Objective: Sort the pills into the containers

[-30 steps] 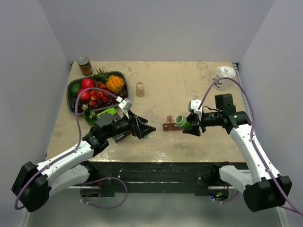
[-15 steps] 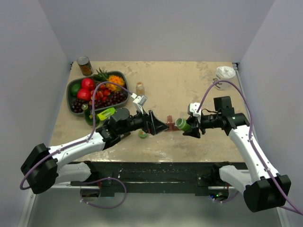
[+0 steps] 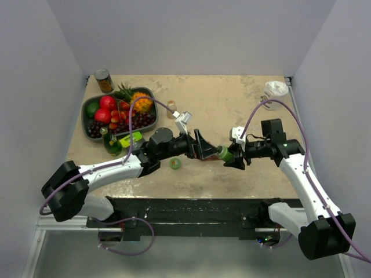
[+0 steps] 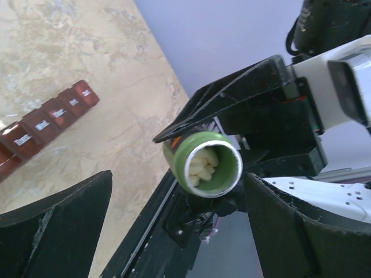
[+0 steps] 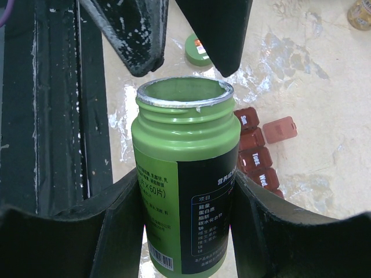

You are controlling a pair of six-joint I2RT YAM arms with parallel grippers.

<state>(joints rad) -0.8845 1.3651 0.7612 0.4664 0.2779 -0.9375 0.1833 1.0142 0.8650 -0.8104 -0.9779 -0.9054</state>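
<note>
We see a bright green pill bottle point(image 5: 184, 133) with a silvery rim and a black label panel printed in white. The pills point(image 4: 202, 165) inside are pale cream. The pill organiser point(image 5: 258, 153) is dark red-brown, its lids lettered in white. A green cap point(image 5: 199, 50) carries an orange-and-white sticker. The counter point(image 3: 243, 98) is beige, mottled with paler patches. The left end effector point(image 4: 178, 176) and right end effector point(image 5: 186, 179) are black, the left flecked white.
</note>
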